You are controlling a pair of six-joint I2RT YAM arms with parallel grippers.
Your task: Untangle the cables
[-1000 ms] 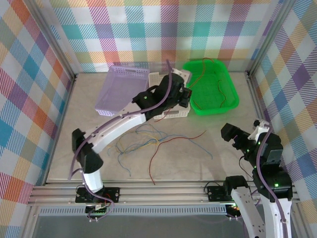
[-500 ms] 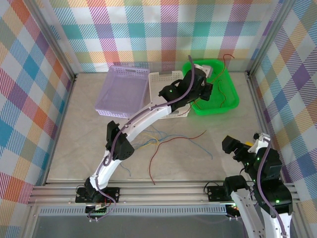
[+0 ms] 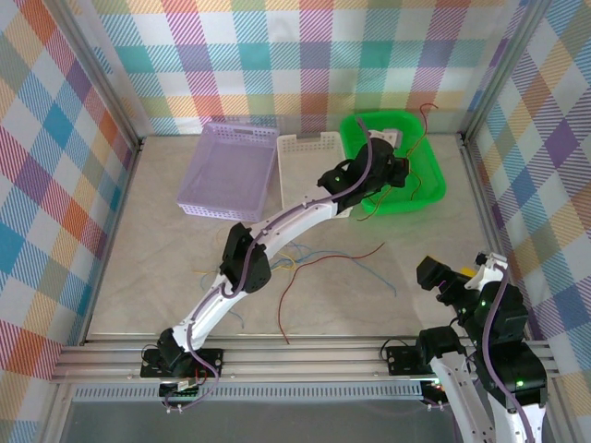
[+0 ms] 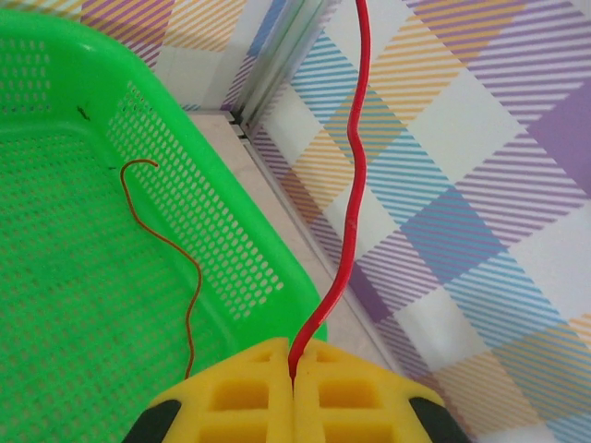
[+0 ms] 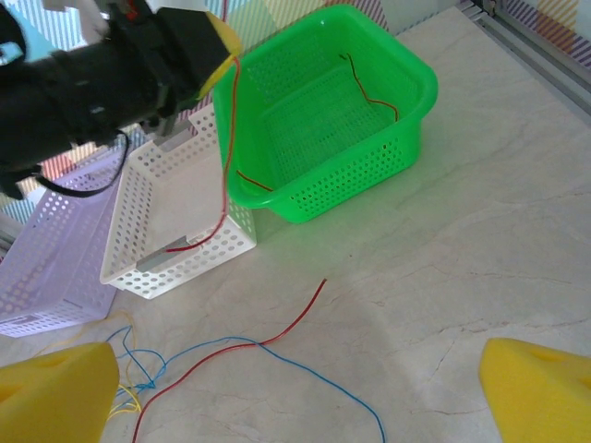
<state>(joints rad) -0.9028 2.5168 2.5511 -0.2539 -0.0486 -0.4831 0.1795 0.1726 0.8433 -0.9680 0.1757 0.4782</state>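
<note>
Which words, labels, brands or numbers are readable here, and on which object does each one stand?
None is readable.
The green perforated plastic basket and the purple perforated plastic basket show no print.
A grey patch on the white perforated plastic basket may be a label: too blurred to read.

One cable [image 5: 372,98] lies inside the right basket [image 5: 360,180], others [image 5: 261,343] on the table [image 5: 480,240].

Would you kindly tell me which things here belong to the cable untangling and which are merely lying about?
In the job: red cable pinched in the left gripper; loose cables on the table; green basket with one thin cable inside.
Lying about: white basket; purple basket; open right gripper.
</note>
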